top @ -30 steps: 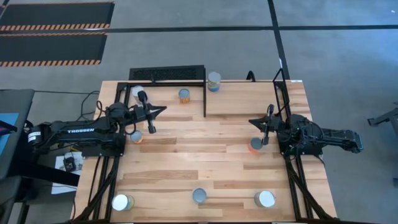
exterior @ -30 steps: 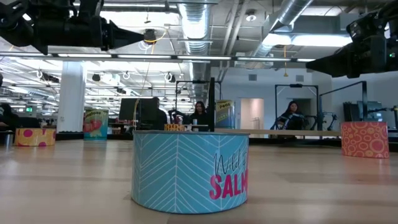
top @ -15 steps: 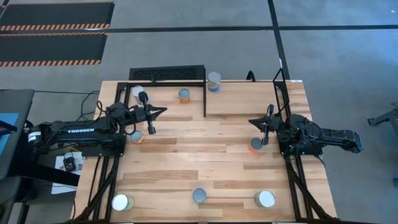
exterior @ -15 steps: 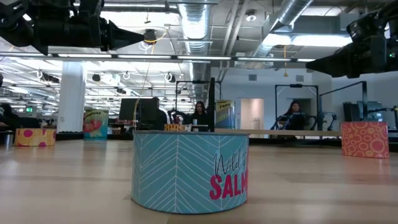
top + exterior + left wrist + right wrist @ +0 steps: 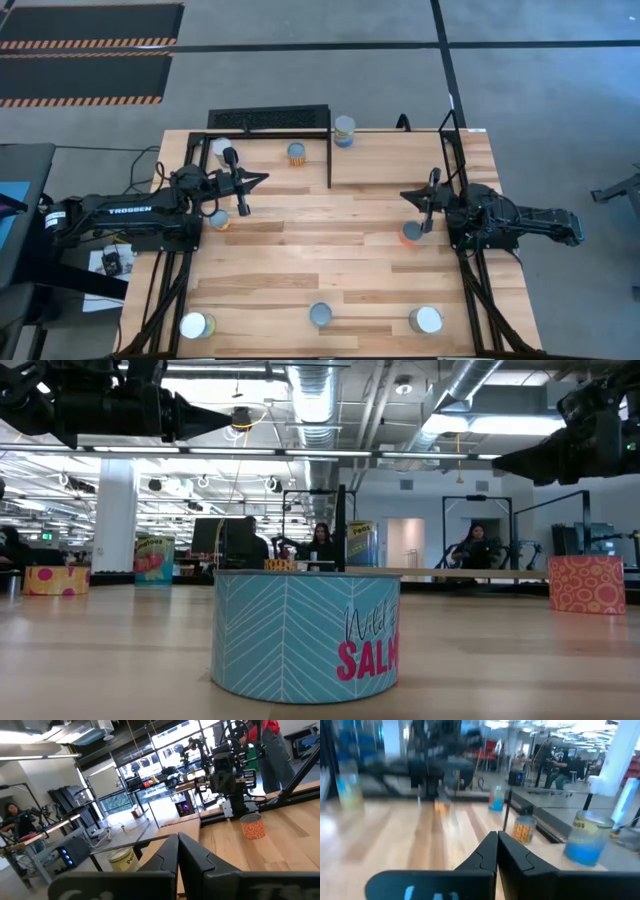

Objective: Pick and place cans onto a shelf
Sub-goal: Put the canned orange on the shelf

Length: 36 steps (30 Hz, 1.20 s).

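Observation:
Several cans stand upright on the wooden table. An orange can (image 5: 296, 153) and a white can (image 5: 220, 148) stand on the table at the far left. Another can (image 5: 218, 218) sits beside the left arm, and an orange can (image 5: 411, 232) stands by the right arm. My left gripper (image 5: 262, 178) (image 5: 177, 837) hovers shut and level over the table's left side, holding nothing. My right gripper (image 5: 404, 195) (image 5: 496, 835) hovers shut over the table's right side, also holding nothing. A blue can (image 5: 305, 635) fills the low view.
Three more cans stand along the near edge: one at the left (image 5: 197, 325), the blue one in the middle (image 5: 320, 315), one at the right (image 5: 427, 320). A blue-and-yellow can (image 5: 343, 130) stands on the shelf, at its far left corner. People sit in the room beyond the table.

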Each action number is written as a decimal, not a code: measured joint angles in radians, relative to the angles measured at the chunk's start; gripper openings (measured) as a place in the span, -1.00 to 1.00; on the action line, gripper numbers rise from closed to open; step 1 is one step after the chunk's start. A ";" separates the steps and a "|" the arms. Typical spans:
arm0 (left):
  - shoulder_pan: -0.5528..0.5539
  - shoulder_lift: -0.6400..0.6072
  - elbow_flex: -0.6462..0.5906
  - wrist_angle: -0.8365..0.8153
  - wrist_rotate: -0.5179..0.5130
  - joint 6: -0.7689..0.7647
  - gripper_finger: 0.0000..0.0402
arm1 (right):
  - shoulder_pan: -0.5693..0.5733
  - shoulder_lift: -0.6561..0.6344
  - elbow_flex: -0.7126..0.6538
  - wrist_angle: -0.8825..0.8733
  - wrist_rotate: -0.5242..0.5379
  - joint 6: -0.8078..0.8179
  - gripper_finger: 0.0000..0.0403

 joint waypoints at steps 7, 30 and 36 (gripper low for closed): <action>0.001 0.003 0.000 -0.005 0.003 -0.060 -1.00 | -0.001 0.030 0.048 0.182 -0.048 0.037 -0.92; 0.001 0.003 0.000 -0.039 0.062 -0.121 -1.00 | 0.617 0.940 0.657 -0.877 0.239 0.922 -0.99; 0.001 0.003 0.000 -0.076 0.065 -0.122 -1.00 | 0.665 1.074 0.679 -0.968 0.188 0.994 -0.85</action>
